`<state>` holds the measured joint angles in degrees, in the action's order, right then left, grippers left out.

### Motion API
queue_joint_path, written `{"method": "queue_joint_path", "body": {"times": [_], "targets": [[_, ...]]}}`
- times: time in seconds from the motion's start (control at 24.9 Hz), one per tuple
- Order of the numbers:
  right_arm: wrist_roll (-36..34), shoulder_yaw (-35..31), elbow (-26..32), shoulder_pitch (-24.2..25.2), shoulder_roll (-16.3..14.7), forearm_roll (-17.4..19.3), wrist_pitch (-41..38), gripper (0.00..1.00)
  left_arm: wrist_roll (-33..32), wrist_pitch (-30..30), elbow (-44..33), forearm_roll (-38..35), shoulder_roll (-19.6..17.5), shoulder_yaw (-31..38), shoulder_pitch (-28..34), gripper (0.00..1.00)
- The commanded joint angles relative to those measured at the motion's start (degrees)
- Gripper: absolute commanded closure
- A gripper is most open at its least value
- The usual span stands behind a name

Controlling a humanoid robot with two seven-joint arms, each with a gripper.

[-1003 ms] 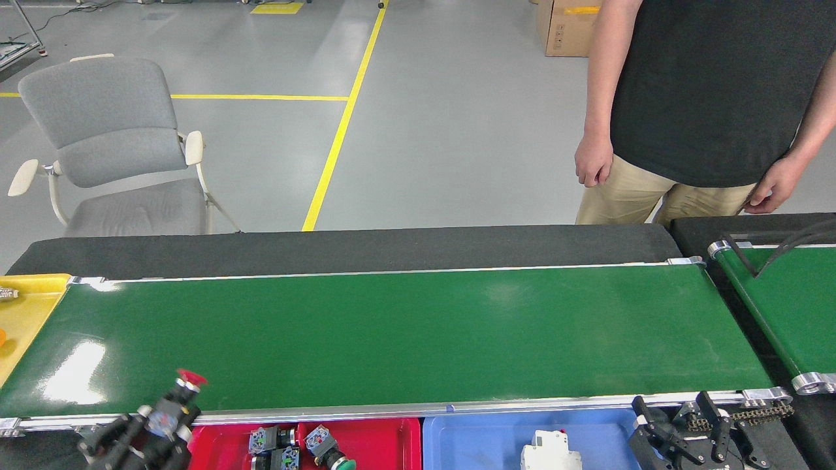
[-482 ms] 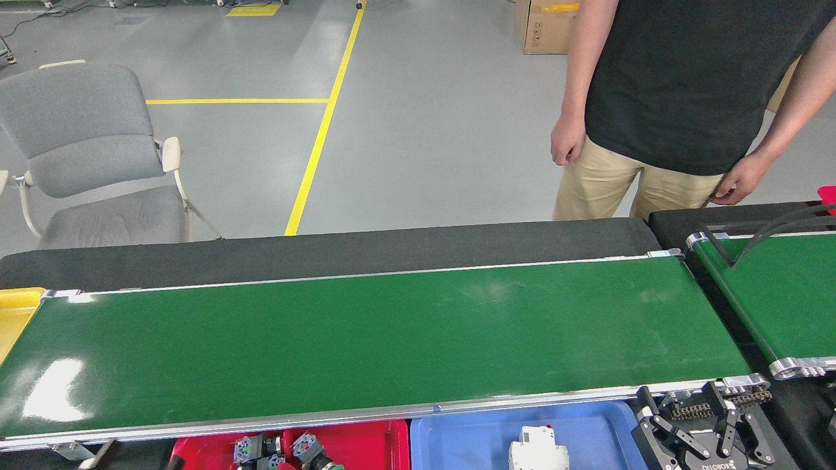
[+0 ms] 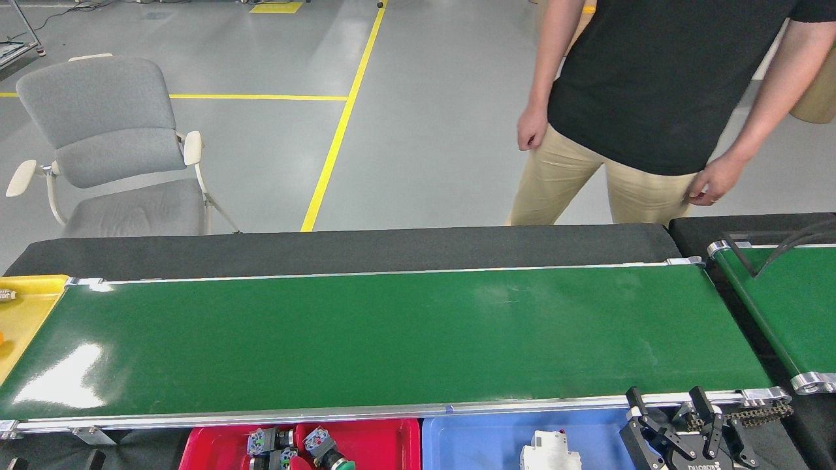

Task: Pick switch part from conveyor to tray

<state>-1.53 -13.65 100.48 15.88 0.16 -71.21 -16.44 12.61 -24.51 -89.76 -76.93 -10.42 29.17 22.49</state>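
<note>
Trays line the near side of the conveyor (image 3: 392, 339), set just below its silver rail so that a part lifted off the belt needs only a short drop: a red tray (image 3: 385, 440) already holding several switch parts (image 3: 294, 450), and beside it a blue tray (image 3: 483, 440) with a white breaker-like block (image 3: 550, 452), which suggests sorting by kind. The right pincer (image 3: 673, 424) hangs at the blue tray's right end, just short of the conveyor's chain drive, its black fingers spread apart and holding nothing, seemingly parked to wait. The left pincer's fingertips are just in view at the bottom left. The belt itself lies bare from end to end, so no switch part is on the conveyor to pick; the only ones visible sit in the red tray. A yellow tray (image 3: 26, 313) meets the conveyor's left end, likely to catch whatever runs past. Right of the conveyor a narrower green belt (image 3: 790, 307) stands apart. Beyond the conveyor's far black edging a person (image 3: 653, 98) stands, hands empty, and a grey chair (image 3: 111, 150) sits farther left.
</note>
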Motion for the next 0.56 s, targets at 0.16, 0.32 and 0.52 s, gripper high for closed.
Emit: {"method": "queue_joint_path", "body": {"times": [0.16, 0.32, 0.52], "targets": [[0.1, -0.3, 0.9, 1.1, 0.0, 0.2, -0.2, 0.0, 0.4, 0.2, -0.1, -0.2, -0.7, 0.1, 0.2, 0.0], [0.1, -0.3, 1.0, 2.1, -0.1, 0.1, -0.2, 0.01, 0.6, 0.2, -0.1, -0.2, -0.7, 0.2, 0.1, 0.0], [0.1, -0.4, 1.0, 3.1, -0.3, 0.1, -0.1, 0.01, 0.7, 0.2, 0.2, -0.2, -0.7, 0.6, 0.4, 0.0]]}}
